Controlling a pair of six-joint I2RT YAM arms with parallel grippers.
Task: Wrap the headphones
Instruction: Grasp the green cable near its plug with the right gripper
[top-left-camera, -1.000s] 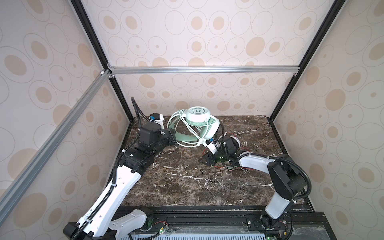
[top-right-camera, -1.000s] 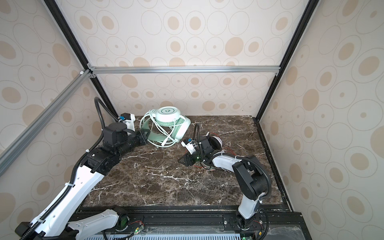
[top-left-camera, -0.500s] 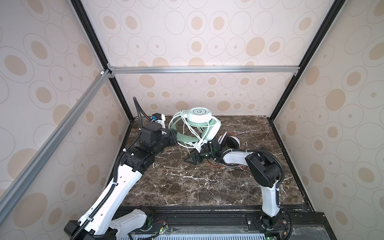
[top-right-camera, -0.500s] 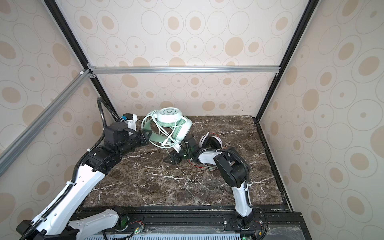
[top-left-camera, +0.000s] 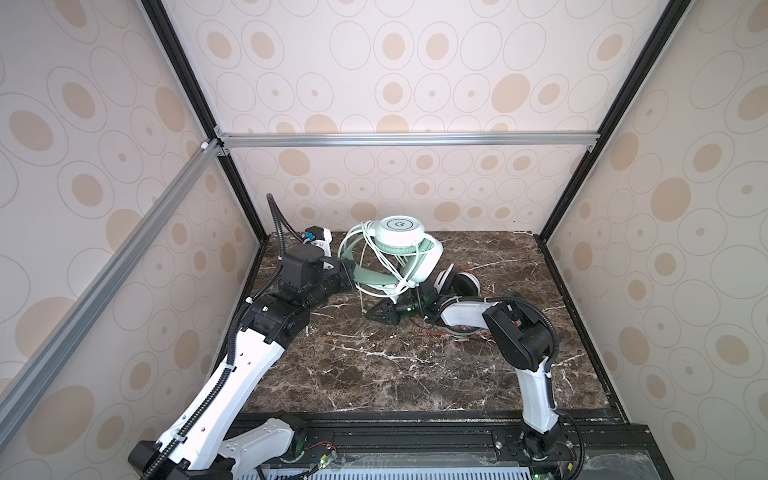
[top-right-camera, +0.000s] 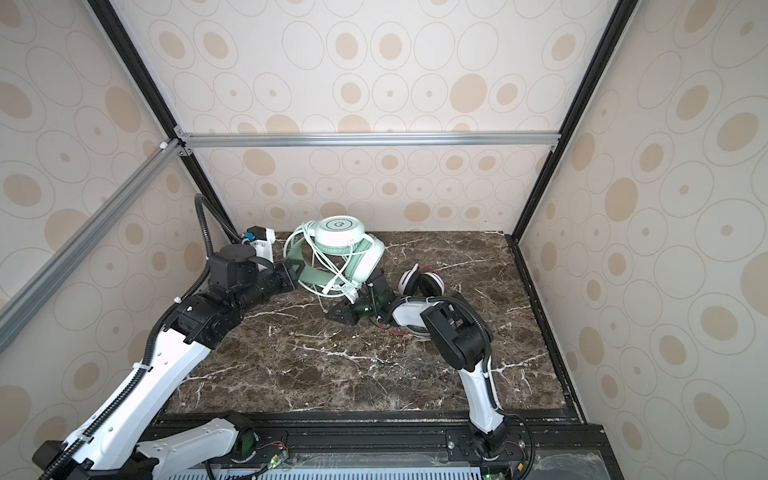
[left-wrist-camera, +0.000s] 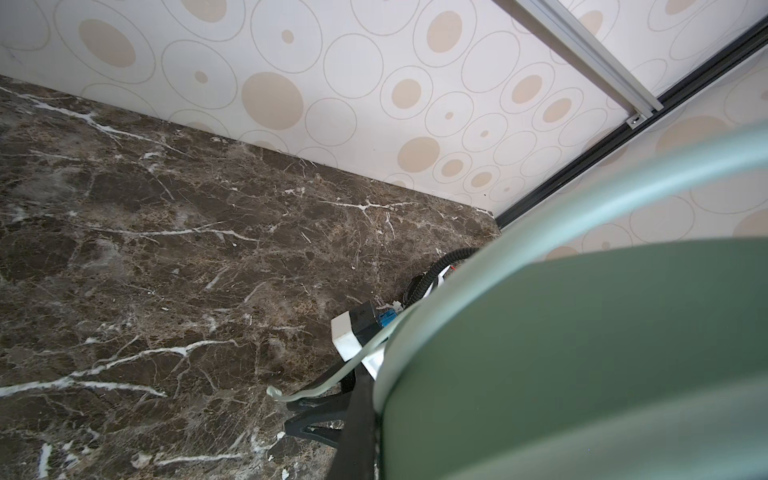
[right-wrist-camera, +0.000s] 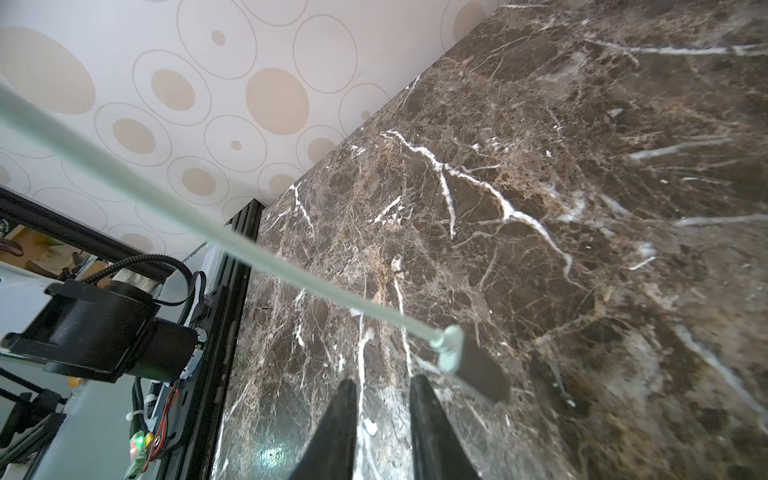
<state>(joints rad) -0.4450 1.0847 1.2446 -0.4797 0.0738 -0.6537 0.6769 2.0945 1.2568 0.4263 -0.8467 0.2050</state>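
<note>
The mint-green headphones (top-left-camera: 401, 237) (top-right-camera: 338, 232) hang above the back of the table, their pale green cable looped round the cups. My left gripper (top-left-camera: 348, 271) is shut on their padded headband (left-wrist-camera: 582, 353). The cable's free end (right-wrist-camera: 208, 232) drops to a plug (right-wrist-camera: 469, 365) lying just outside my right gripper (right-wrist-camera: 382, 384), against one finger. That gripper (top-left-camera: 372, 312) hovers low over the marble, jaws a narrow gap apart, nothing between them. The white-and-black headphones (top-left-camera: 457, 282) (top-right-camera: 419, 282) rest behind the right arm, their red cable (top-left-camera: 440, 330) trailing under it.
The brown marble table (top-left-camera: 374, 374) is boxed in by patterned walls on three sides. A black rail (top-left-camera: 415, 436) runs along its front edge. The right forearm (top-left-camera: 461, 311) lies low across the middle right.
My right gripper swept left from beside the white-and-black headphones to below the green pair, and its jaws narrowed. The left gripper kept its hold, almost still.
</note>
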